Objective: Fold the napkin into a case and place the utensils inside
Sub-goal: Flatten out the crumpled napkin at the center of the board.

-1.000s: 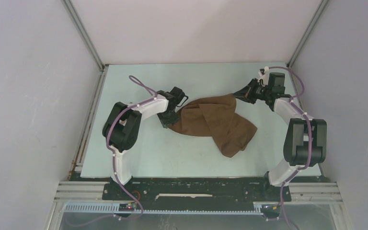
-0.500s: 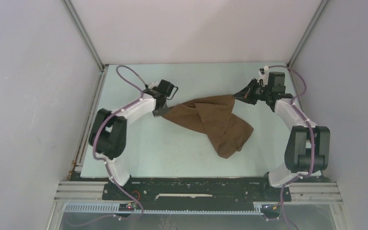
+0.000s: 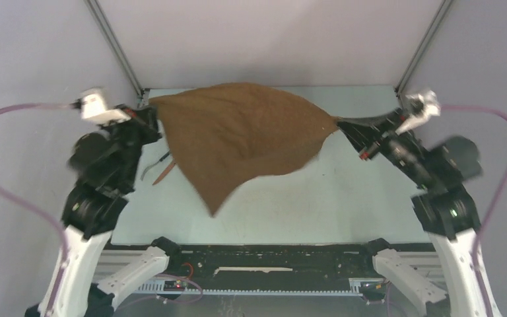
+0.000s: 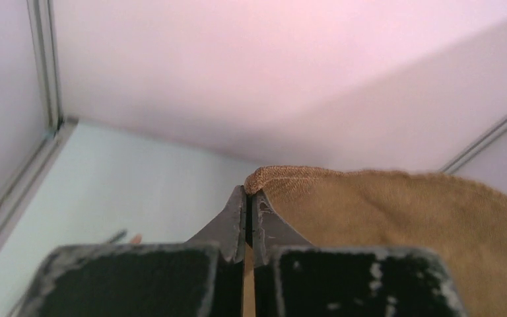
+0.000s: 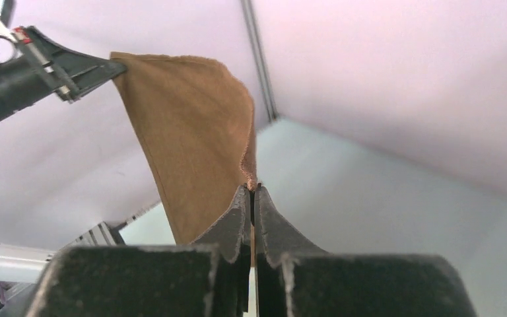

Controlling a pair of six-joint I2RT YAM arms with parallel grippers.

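The brown napkin (image 3: 241, 135) hangs spread in the air between both arms, high above the table, its lower corner drooping at the front left. My left gripper (image 3: 153, 109) is shut on its left corner (image 4: 264, 177). My right gripper (image 3: 338, 124) is shut on its right corner (image 5: 249, 178). The napkin also shows in the right wrist view (image 5: 191, 139), stretching to the left gripper (image 5: 115, 66). The utensils (image 3: 158, 168) lie on the table at the left, partly under the cloth: a dark handle and a reddish-brown piece. Their tips show in the left wrist view (image 4: 125, 236). No case is in view.
The pale table (image 3: 317, 198) is walled by grey panels at the back and both sides, with metal corner posts (image 3: 115, 49). A black rail (image 3: 264, 254) runs along the near edge between the arm bases.
Both arms have lifted high and pulled apart. The napkin rose from a crumpled heap on the table to a spread sheet in the air, and the left arm no longer hides the utensils at the left.
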